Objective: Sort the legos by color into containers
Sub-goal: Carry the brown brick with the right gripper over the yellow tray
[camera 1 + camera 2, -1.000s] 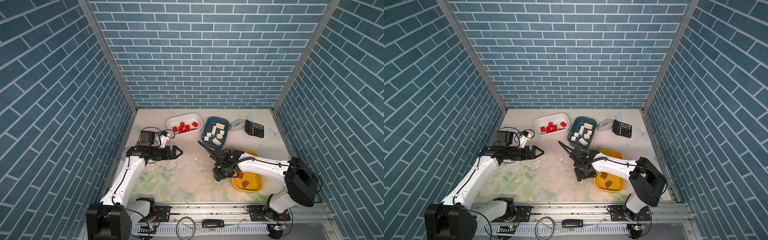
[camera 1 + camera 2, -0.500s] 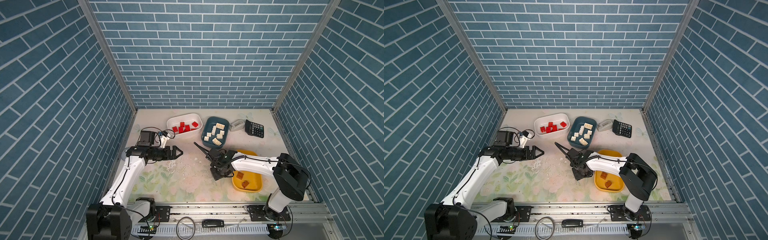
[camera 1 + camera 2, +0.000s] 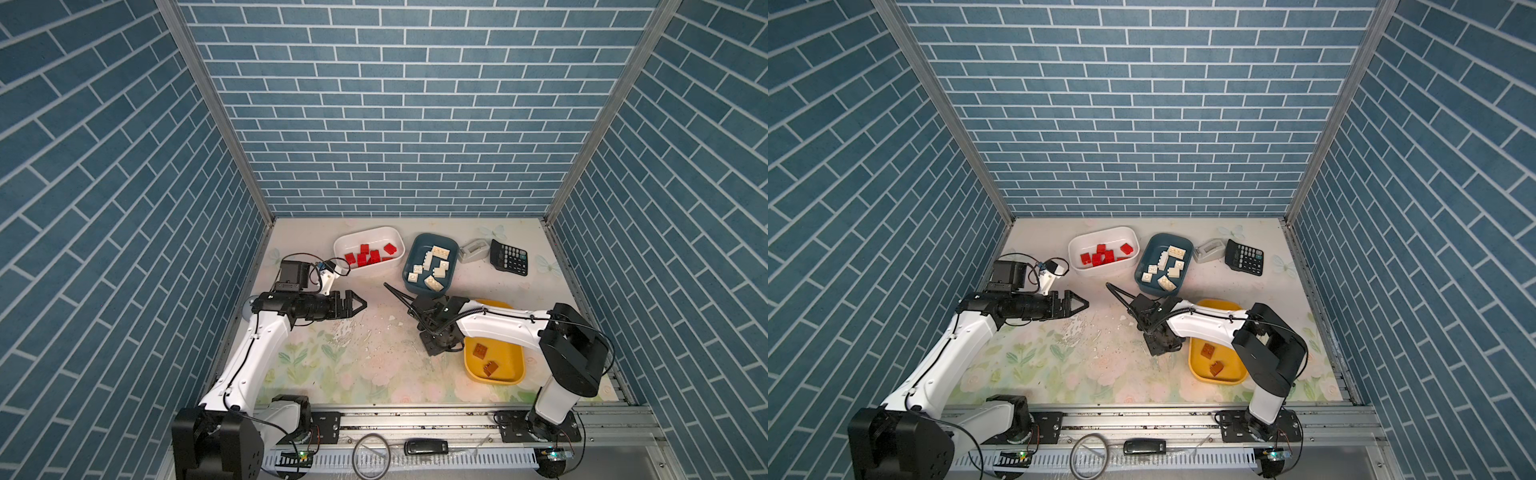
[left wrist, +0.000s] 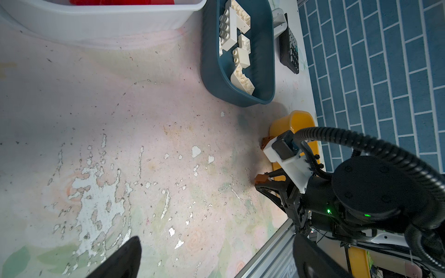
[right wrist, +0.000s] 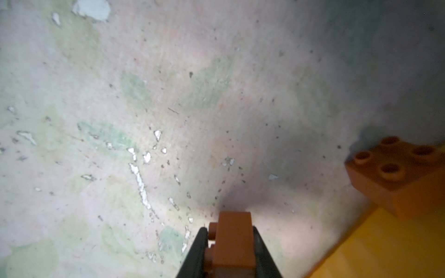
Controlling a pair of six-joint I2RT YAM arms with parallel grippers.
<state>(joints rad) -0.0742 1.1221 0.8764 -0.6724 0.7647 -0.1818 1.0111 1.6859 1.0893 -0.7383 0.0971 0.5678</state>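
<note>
Blue brick-pattern walls all round, and a pretty scuffed floral mat (image 3: 365, 365) covers the table. Along the back edge sit the white tub (image 3: 376, 271) with the red bricks (image 3: 368, 254) and, just beside it, the teal tub (image 3: 415, 249) holding the cream bricks (image 3: 439, 272). The yellow tub (image 3: 509, 357) is toward the front right corner with two brown bricks (image 3: 481, 351) inside. The right gripper (image 5: 228, 234) points down at the mat just off that tub's left side, clamped on a brown brick (image 5: 234, 223) with its studs facing sideways. A loose brown brick (image 5: 397, 173) sits studs-up right against the yellow tub's outer wall. The left gripper (image 3: 361, 306) hovers near the left edge, fingers (image 4: 130, 252) spread wide and empty.
</note>
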